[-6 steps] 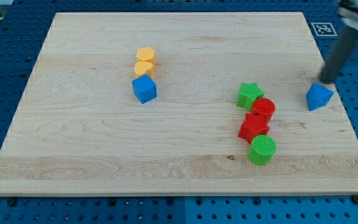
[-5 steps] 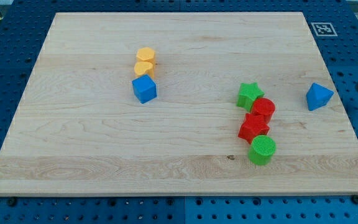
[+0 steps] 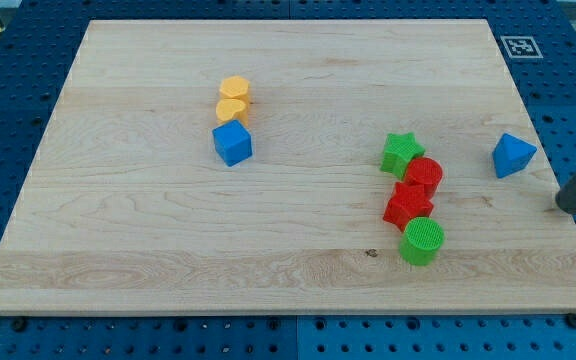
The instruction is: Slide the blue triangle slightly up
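Note:
The blue triangle [image 3: 513, 155] lies near the right edge of the wooden board [image 3: 168, 250]. My tip [image 3: 568, 208] is at the view's right edge, just off the board's right side, below and to the right of the blue triangle and not touching it. The rod slants up out of the view to the right.
A blue cube [image 3: 232, 143] sits left of centre with two yellow blocks [image 3: 233, 99] stacked in a line above it. A green star [image 3: 401, 153], red cylinder [image 3: 425, 175], red star [image 3: 408, 205] and green cylinder [image 3: 422, 241] form a close column right of centre.
My tip moved from above the blue triangle out to the right, then down to below and right of it. No block has moved.

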